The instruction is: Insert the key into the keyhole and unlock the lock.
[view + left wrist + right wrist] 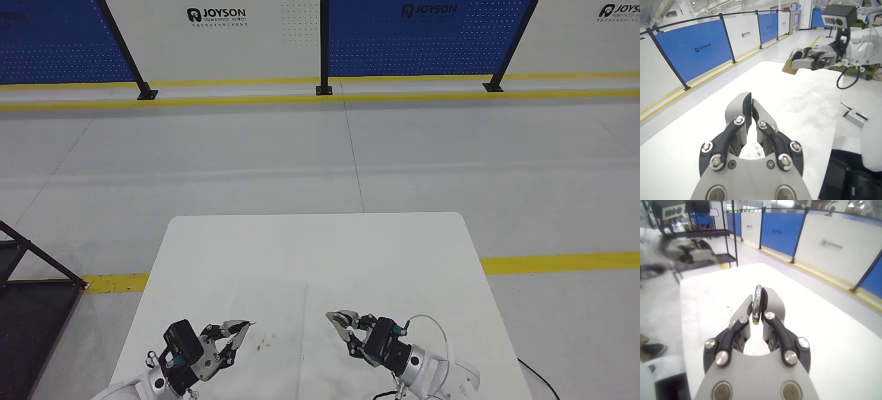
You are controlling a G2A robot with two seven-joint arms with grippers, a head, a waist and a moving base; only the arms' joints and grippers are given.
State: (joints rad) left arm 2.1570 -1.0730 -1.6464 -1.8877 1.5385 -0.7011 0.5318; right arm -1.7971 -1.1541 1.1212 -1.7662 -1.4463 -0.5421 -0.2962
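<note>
A brass padlock (755, 319) with a silver shackle (757, 298) is clamped in my right gripper (757, 298), held above the white table (300, 250). In the left wrist view the padlock (789, 68) hangs from that gripper (797, 61) with its brass body pointing toward the left arm. My left gripper (752, 100) is shut, with only a thin edge of the key showing between its pads. In the top view the left gripper (238, 332) and the right gripper (340, 322) face each other over the table's near edge, a short gap apart.
A few small dark marks (265, 342) dot the table between the grippers. A black shelf rack (25, 280) stands off the table's left side. A grey box with a cable (855, 116) lies on the floor. Blue and white fence panels (420, 35) stand far behind.
</note>
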